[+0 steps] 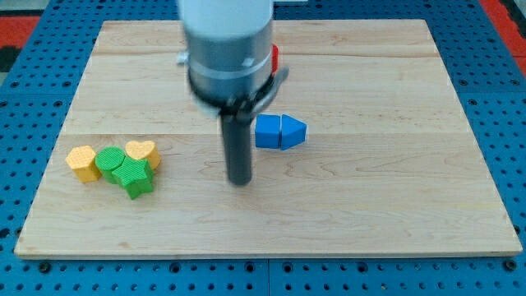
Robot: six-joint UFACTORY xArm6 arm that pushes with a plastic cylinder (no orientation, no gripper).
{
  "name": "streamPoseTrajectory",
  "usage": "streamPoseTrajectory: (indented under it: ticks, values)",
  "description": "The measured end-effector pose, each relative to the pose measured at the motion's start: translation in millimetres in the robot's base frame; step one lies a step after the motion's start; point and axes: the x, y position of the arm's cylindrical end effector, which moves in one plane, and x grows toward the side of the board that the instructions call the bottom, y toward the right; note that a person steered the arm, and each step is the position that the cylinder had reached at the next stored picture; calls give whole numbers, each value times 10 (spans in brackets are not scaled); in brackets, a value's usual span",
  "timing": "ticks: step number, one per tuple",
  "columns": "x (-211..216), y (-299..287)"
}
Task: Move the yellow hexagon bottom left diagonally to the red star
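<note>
The yellow hexagon [82, 162] lies at the view's left, touching a green round block [109, 161]. A green star [134, 178] and a yellow heart [142, 153] press against that group. A sliver of a red block [275, 57], its shape hidden, shows behind the arm's body near the view's top. My tip [240, 181] rests on the board in the middle, well to the right of the yellow hexagon and below left of the blue blocks.
A blue cube [268, 131] and a blue pointed block [293, 132] sit side by side right of the rod. The wooden board [394, 205] lies on a blue perforated table. The arm's grey body [228, 49] hides the board's top middle.
</note>
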Motion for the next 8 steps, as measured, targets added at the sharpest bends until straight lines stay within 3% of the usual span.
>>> streamPoseTrajectory:
  ticks: [1, 2, 4, 6, 7, 8]
  values:
    - [637, -596]
    - [706, -1456]
    - [-86, -2061]
    - [-886, -1906]
    - [-928, -1662]
    - [-1139, -974]
